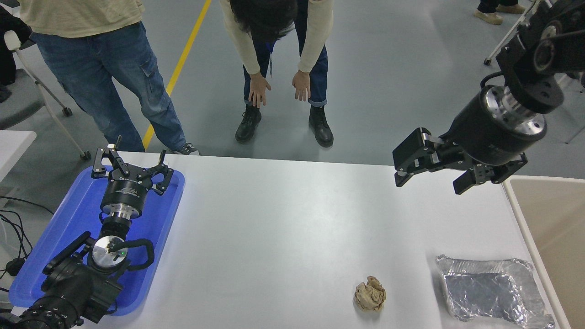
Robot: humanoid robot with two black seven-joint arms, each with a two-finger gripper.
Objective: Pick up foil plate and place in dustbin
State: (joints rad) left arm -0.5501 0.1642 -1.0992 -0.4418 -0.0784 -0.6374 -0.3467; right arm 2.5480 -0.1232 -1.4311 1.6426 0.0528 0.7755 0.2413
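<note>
I saw the foil plate [493,292], shiny, crinkled, with a ribbed rim, lying on the table [283,219] at five o'clock, just beside the dustbin [548,214]. My right gripper [432,178] hung well apart from it at two o'clock, fingers spread, empty. My left gripper [130,167] sat over the blue tray [55,237], fingers spread.

Robotics lab or test hall: grey industrial floor [388,68] carrying a painted yellow line [183,59], a white worktop [283,219] standing in open space, two people [274,55] standing watching at the far side, cables [13,224] trailing at the left, wheeled stand legs [55,119] showing.
</note>
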